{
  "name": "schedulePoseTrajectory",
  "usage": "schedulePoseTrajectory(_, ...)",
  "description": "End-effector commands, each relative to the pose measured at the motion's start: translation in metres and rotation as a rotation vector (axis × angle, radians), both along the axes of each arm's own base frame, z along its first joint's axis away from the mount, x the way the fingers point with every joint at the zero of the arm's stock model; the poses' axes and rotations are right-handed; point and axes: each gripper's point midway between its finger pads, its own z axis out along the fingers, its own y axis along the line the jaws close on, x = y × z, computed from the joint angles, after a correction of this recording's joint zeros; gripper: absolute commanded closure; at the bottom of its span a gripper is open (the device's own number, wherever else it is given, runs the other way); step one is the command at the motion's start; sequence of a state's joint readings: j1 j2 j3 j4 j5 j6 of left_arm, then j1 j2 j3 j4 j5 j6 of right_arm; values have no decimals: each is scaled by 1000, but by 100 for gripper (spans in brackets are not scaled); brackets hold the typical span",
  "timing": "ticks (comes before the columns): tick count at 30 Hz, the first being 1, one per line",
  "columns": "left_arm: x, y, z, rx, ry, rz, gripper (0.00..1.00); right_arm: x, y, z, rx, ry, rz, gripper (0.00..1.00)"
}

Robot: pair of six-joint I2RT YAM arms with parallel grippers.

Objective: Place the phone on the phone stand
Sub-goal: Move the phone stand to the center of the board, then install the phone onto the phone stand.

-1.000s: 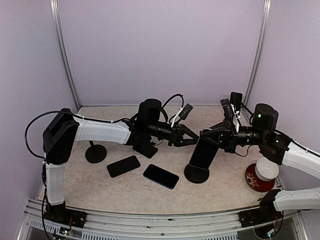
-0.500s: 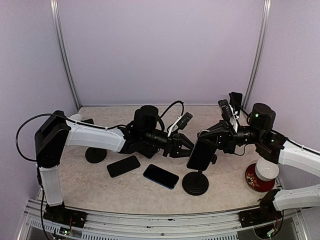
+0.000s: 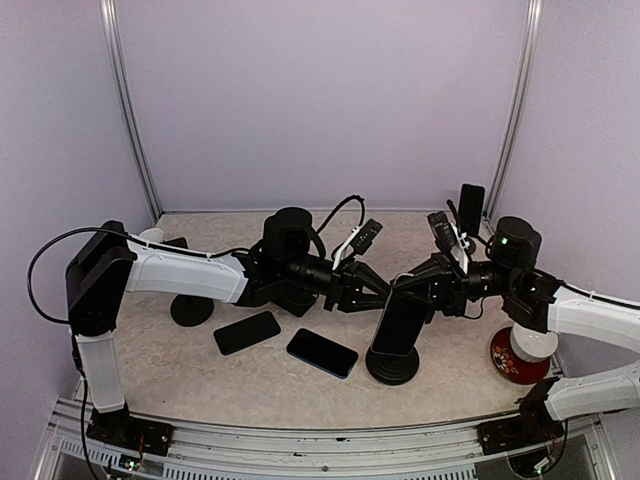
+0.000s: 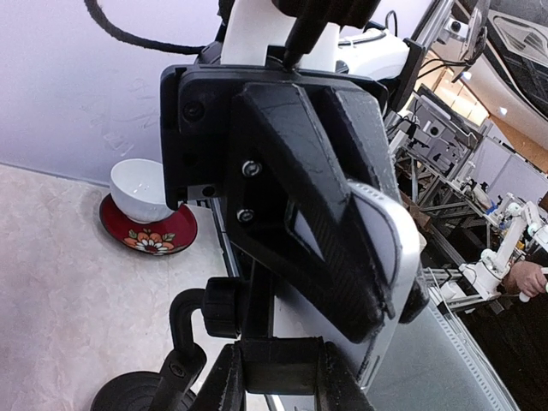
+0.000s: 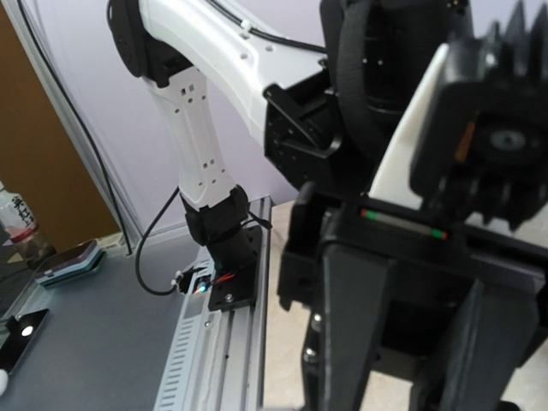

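Note:
A black phone (image 3: 398, 325) stands tilted over the black phone stand (image 3: 392, 366) at the table's middle right. My right gripper (image 3: 420, 295) is shut on the phone's upper part. My left gripper (image 3: 378, 292) reaches in from the left and is shut on the stand's bracket behind the phone. In the left wrist view my left gripper (image 4: 282, 377) clamps the black bracket, with the stand's knobbed arm (image 4: 193, 338) beside it and the phone's silver edge (image 4: 390, 248) above. In the right wrist view my right gripper (image 5: 419, 342) holds a dark body.
A black phone (image 3: 246, 332) and a blue phone (image 3: 322, 352) lie flat at the front centre. Another stand (image 3: 191, 305) is at the left. A white bowl on a red saucer (image 3: 525, 345) sits at the right. A further phone (image 3: 471, 205) stands upright at the back right.
The phone has come down lower over the stand and stands more upright. The left gripper has dropped slightly and stays at the stand's bracket. The stand's base has shifted a little nearer.

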State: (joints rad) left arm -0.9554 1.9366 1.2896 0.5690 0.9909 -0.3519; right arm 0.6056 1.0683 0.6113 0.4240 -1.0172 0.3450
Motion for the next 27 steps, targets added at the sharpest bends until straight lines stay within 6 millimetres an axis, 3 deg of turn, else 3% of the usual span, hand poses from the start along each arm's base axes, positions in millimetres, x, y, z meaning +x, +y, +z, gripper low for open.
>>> schedulePoseTrajectory(1,-17,10,55,-148,-106,-47,100,-1,-2,10,35,-46,-3,100)
schedulePoseTrajectory(13,-12,13,53,-114,-122,7,100,13,-8,0,-30,-53,-128,100)
schedulePoseTrajectory(27,-13,21,54,-97,-136,30,100,21,-9,-11,-69,-35,-159,100)
